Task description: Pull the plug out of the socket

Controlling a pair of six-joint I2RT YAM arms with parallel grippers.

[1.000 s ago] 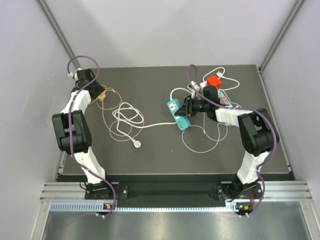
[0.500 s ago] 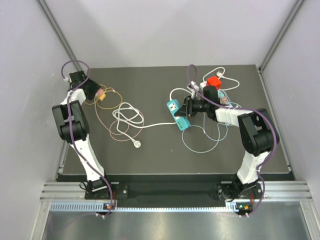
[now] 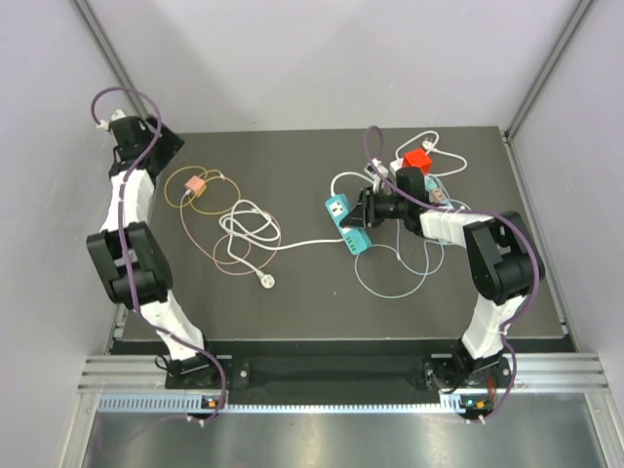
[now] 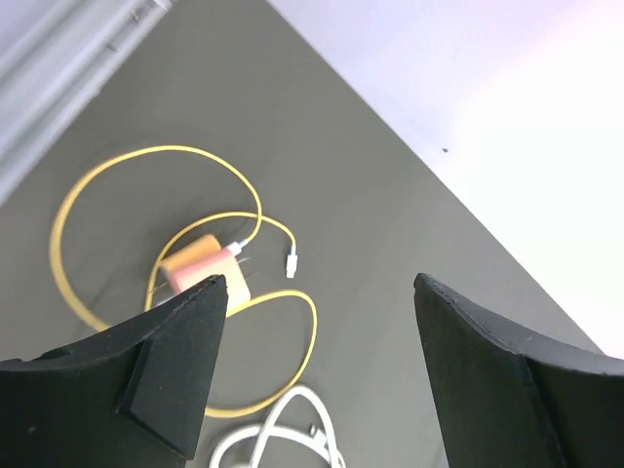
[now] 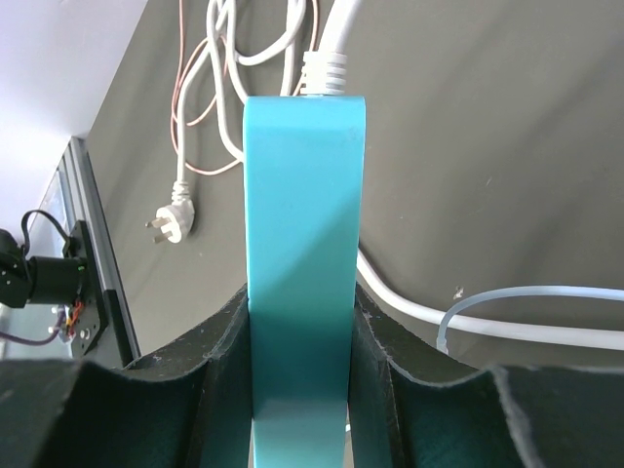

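The plug point(image 3: 195, 185), a small pink-orange charger on a looped yellow cable, lies loose on the dark table at the left, also seen below the left wrist point(image 4: 200, 265). My left gripper point(image 3: 168, 144) hangs above it near the far left corner, open and empty point(image 4: 320, 292). The socket point(image 3: 438, 195), a white strip with pastel outlets, shows only partly behind my right arm. My right gripper point(image 3: 363, 210) is shut on the sides of a teal power strip point(image 5: 304, 244), which it holds up above mid-table point(image 3: 346, 222).
A white cord coils mid-table and ends in a white wall plug point(image 3: 265, 281) point(image 5: 171, 216). A red cube point(image 3: 418, 159) sits among white cords at the back right. A pale blue cable loop point(image 3: 390, 283) lies in front of the teal strip.
My left gripper opened and let go of the pink-orange plug, then rose back toward the far left corner. The plug now lies alone on the table. The right arm stayed still.
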